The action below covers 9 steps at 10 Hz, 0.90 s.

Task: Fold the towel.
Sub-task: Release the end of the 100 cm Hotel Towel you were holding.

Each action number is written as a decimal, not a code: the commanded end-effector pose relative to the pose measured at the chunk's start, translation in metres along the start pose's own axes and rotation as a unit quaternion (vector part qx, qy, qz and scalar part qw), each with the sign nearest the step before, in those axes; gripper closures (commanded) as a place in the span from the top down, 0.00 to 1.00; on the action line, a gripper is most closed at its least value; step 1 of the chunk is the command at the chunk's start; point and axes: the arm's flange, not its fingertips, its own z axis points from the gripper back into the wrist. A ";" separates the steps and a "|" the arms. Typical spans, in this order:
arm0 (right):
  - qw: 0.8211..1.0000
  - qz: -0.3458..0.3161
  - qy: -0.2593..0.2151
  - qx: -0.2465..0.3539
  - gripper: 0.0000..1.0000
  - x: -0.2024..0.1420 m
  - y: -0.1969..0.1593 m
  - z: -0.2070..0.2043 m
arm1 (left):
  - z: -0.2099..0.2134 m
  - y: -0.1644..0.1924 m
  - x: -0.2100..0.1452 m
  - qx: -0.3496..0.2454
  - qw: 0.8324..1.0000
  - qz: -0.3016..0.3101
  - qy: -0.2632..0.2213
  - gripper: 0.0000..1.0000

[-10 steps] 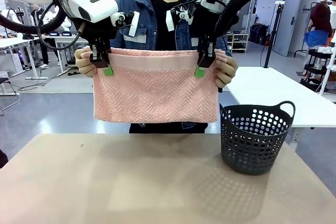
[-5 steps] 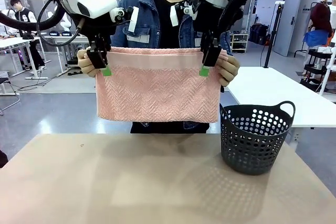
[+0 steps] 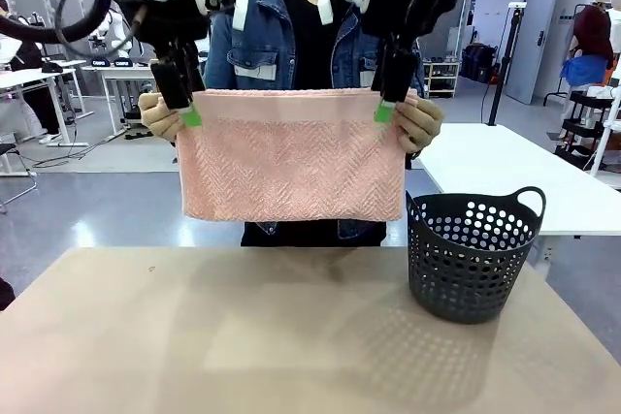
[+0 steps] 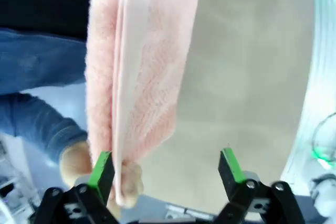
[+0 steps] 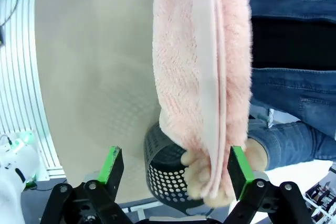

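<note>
Front view: the towel [image 3: 291,157] hangs in the air above the table [image 3: 243,336], up and to the left of the basket [image 3: 473,254]. Its long axis runs level, side to side, with the plain band along the top edge and the lower edge well clear of the tabletop. A person behind it holds both top corners, one hand [image 3: 419,125] above the basket and the other hand [image 3: 158,113] at the end away from the basket. The left gripper [image 3: 189,115] points down at the corner far from the basket, and the right gripper [image 3: 385,111] points down at the corner near it.

Left wrist view: the left gripper [image 4: 165,163] has its jaws spread wide, closed on nothing. The towel [image 4: 142,77] runs away from the camera, doubled, its corner just beside one green pad [image 4: 102,166], where the person's fingers [image 4: 131,182] pinch it.

Right wrist view: the right gripper [image 5: 174,156] is also spread wide and grips nothing. The towel [image 5: 199,51] reaches between its pads without being clamped. The person's fingers [image 5: 197,174] hold the corner, with the basket [image 5: 163,177] right below.
</note>
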 end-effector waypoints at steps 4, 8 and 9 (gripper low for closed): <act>0.967 -0.248 -0.062 -0.021 1.00 -0.095 0.030 0.125 | 0.124 -0.028 -0.074 0.075 0.942 0.325 -0.036 1.00; 0.883 -0.426 -0.161 -0.112 1.00 -0.176 0.072 0.144 | 0.146 -0.062 -0.178 0.159 0.845 0.505 -0.076 1.00; 0.880 -0.432 -0.163 -0.112 1.00 -0.181 0.076 0.142 | 0.144 -0.066 -0.187 0.157 0.838 0.518 -0.073 1.00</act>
